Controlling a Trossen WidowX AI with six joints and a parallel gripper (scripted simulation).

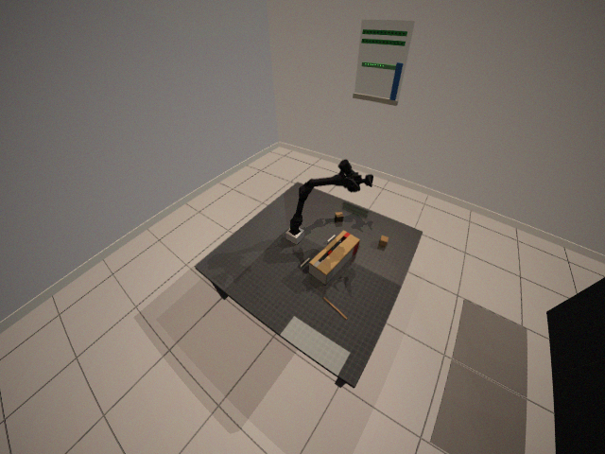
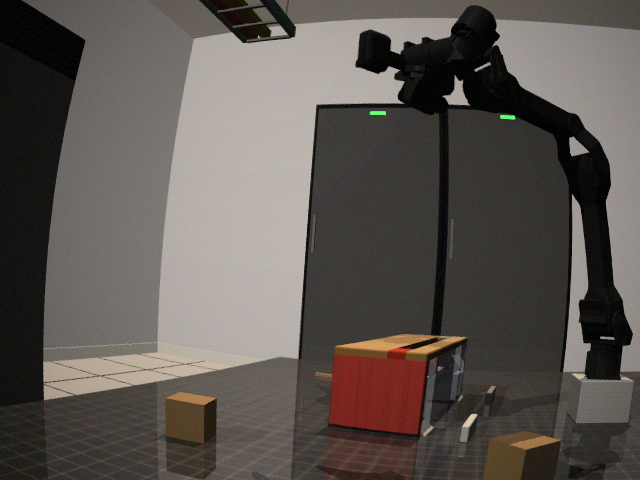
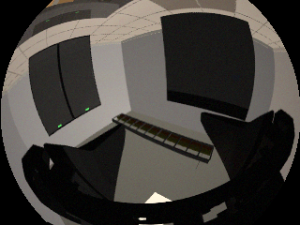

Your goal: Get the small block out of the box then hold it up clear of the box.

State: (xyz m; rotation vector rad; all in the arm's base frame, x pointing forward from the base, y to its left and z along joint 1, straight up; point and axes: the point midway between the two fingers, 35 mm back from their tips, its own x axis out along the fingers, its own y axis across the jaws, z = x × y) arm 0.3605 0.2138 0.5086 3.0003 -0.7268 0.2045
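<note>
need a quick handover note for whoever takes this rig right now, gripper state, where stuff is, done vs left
Gripper: open, jaws wide with nothing between them, raised high above the table, well away from the box.
Tan-topped box with a red end panel and clear front: upright mid-table on the dark gridded table. A dark slot runs along its top.
Small block on the shelf: cannot make it out behind the clear front.
Loose on the table: two brown cubes, a thin wooden stick, and two small pale bars beside the box.
Done: nothing visible.
Left: get the block out the open end, pick it up, hold it still.
</note>
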